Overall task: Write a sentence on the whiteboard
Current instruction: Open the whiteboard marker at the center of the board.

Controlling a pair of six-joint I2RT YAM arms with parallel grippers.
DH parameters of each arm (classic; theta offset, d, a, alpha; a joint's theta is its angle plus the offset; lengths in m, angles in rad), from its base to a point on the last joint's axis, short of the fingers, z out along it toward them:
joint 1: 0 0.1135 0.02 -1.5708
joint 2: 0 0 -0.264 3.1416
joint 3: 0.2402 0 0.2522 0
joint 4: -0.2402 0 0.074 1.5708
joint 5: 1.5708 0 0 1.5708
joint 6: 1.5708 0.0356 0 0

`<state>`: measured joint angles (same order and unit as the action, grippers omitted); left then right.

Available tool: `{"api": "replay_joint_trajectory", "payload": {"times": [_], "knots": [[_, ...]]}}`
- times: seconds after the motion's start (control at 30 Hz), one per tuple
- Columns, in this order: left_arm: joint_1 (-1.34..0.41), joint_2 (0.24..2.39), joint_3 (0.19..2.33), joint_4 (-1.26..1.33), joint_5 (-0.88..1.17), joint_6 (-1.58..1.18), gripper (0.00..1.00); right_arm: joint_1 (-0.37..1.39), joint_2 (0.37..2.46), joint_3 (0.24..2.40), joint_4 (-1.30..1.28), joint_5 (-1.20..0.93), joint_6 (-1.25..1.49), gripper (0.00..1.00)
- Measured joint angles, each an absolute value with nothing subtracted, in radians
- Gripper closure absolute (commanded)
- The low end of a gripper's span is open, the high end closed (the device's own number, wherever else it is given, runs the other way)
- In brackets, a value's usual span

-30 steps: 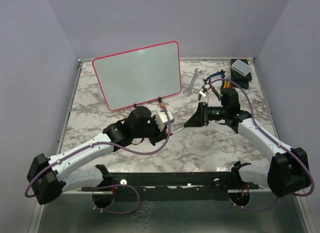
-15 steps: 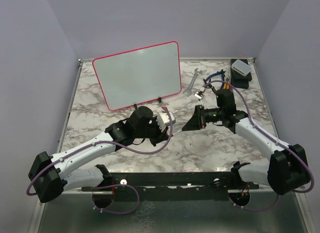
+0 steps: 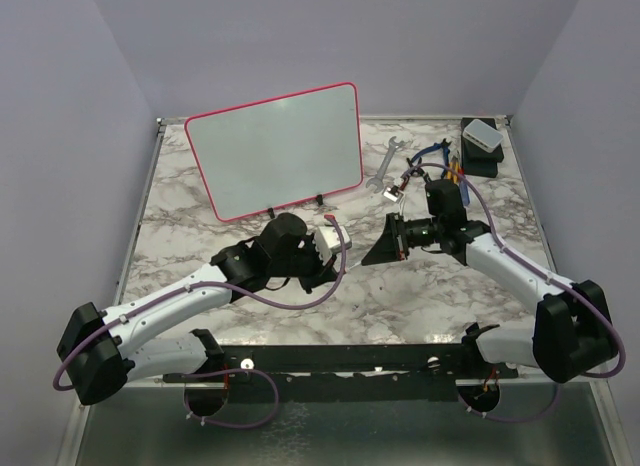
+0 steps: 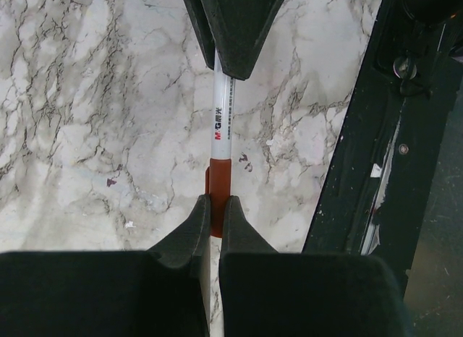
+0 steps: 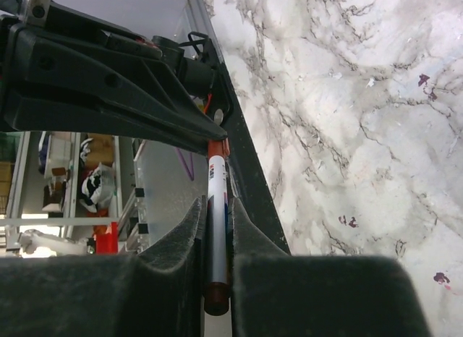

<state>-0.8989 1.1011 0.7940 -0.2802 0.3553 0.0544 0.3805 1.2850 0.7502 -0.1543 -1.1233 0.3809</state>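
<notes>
1. Whiteboard: red-pink frame, standing propped on small black feet at the far left of the marbled surface, its face turned toward the arms. Well apart from both end effectors.
2. Marker: white barrel with printed lettering and a red band. It is held off the surface, spanning the two end effectors near the centre.
3. Left end effector: jaws clamped tight on the marker at its red band.
4. Right end effector: jaws closed on the white barrel, tip to tip with the left one.
5. Wrench: flat on the surface, right of the whiteboard.
6. Black box: far right corner, with a pale block on top.
</notes>
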Motion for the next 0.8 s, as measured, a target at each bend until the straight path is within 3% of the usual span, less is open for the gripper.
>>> {"api": "replay_joint_trajectory", "payload": {"times": [0.03,0.07,0.13,0.17,0.27,0.5,0.8], "knots": [[-0.899,1.102,0.794,-0.282,0.355,0.054,0.93,0.382,1.285,0.751,-0.154,-1.122,0.38,0.98],[-0.899,1.102,0.794,-0.282,0.353,0.053,0.79,0.382,1.285,0.751,-0.154,-1.121,0.381,1.0],[-0.899,1.102,0.794,-0.282,0.347,0.052,0.44,0.383,1.283,0.751,-0.149,-1.116,0.383,1.0],[-0.899,1.102,0.794,-0.279,0.335,0.051,0.32,0.384,1.281,0.751,-0.147,-1.112,0.385,1.0],[-0.889,1.102,0.794,-0.278,0.308,0.029,0.12,0.385,1.262,0.738,-0.103,-1.076,0.408,1.0],[-0.79,1.071,0.794,-0.222,0.324,-0.088,0.01,0.385,1.173,0.627,0.147,-0.997,0.529,1.0],[-0.615,0.938,0.656,0.125,0.347,-0.454,0.01,0.385,1.093,0.487,0.509,-0.887,0.674,1.0]]}}
